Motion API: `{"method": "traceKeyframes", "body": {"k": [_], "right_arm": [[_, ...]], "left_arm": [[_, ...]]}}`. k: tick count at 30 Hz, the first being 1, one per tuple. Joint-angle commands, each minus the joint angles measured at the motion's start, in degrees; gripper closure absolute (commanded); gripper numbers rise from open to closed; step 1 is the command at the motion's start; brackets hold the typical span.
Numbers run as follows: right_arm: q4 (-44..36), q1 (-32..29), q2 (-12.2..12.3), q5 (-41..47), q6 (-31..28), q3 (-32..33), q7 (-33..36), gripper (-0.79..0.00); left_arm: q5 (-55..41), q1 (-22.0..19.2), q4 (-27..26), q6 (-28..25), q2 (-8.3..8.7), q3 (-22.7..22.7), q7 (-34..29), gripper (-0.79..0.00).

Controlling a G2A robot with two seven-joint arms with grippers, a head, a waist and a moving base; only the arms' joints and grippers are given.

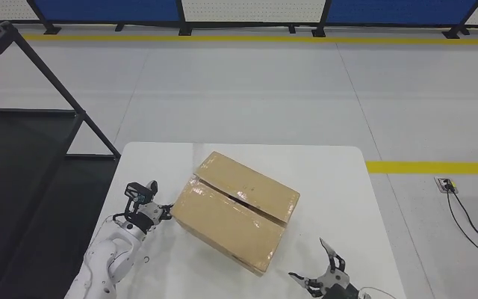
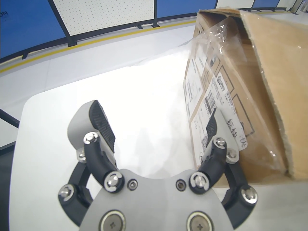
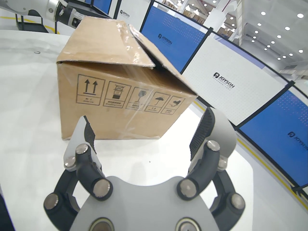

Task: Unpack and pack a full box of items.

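Observation:
A brown cardboard box (image 1: 237, 211) sits in the middle of the white table (image 1: 321, 168), its top flaps folded down with a slight gap along the seam. My left gripper (image 1: 166, 211) is open at the box's left end, one finger against the labelled side (image 2: 211, 97). My right gripper (image 1: 317, 269) is open near the table's front edge, a short way off the box's printed side (image 3: 125, 99). Loose clear tape clings to the box (image 2: 216, 32).
A black metal frame (image 1: 52, 112) stands off the table's left side. Blue and white partition panels (image 1: 254, 9) line the far floor behind a yellow line. Bare table surface lies behind and to the right of the box.

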Motion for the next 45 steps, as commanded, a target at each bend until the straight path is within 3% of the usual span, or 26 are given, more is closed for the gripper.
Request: {"method": "traceKeyframes", "body": {"k": [1,11,21,31,45], "right_arm": [[1.0,0.1,0.0,0.6,-1.0,-0.6,-0.1,-0.785],[2.7,0.6,-0.5,5.5,1.0,-3.9,1.1,-0.785],[4.6,3.1,-1.2,13.3,-0.6,-6.3,3.6,-0.785],[4.3,3.9,-0.9,12.7,-3.6,-6.8,7.4,-0.785],[3.3,0.1,0.0,13.3,-5.3,-4.1,3.6,-0.785]], "left_arm": [[-0.4,0.2,0.0,0.0,-0.08,0.4,0.2,-0.785],[-0.5,0.7,-0.1,0.2,-0.40,2.3,1.4,-0.785],[-1.0,1.1,0.7,0.9,-0.61,3.0,2.9,-0.785],[-1.0,1.1,0.7,0.9,-0.61,3.0,2.9,-0.785],[-1.2,1.8,-1.0,1.1,-0.62,3.1,1.5,-0.785]]}}
